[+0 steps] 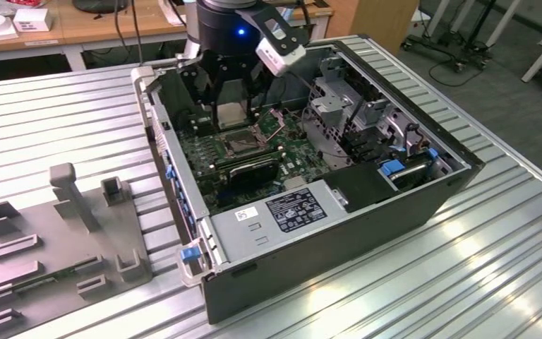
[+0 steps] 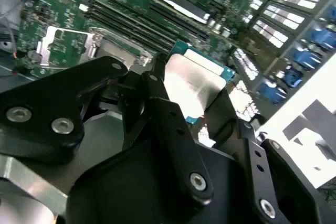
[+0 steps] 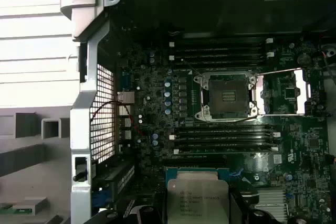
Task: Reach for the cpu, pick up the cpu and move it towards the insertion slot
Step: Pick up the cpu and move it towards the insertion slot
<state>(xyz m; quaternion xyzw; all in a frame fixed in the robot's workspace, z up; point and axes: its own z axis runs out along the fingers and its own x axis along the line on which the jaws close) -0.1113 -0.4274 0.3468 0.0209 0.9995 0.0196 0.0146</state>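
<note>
While the gripper hangs inside the open computer case, its jaws are clamped on the one cpu, one finger each side, above the motherboard, apart from the single insertion slot

Cpu: silvery-white top, teal edge. Insertion slot: shiny metal frame, dark centre. Circuit board: green. Hand: black. Tray: grey.

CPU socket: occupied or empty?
Empty. The insertion slot shows its bare dark centre, frame swung open beside it. The cpu is in the claw, above the board.
</note>
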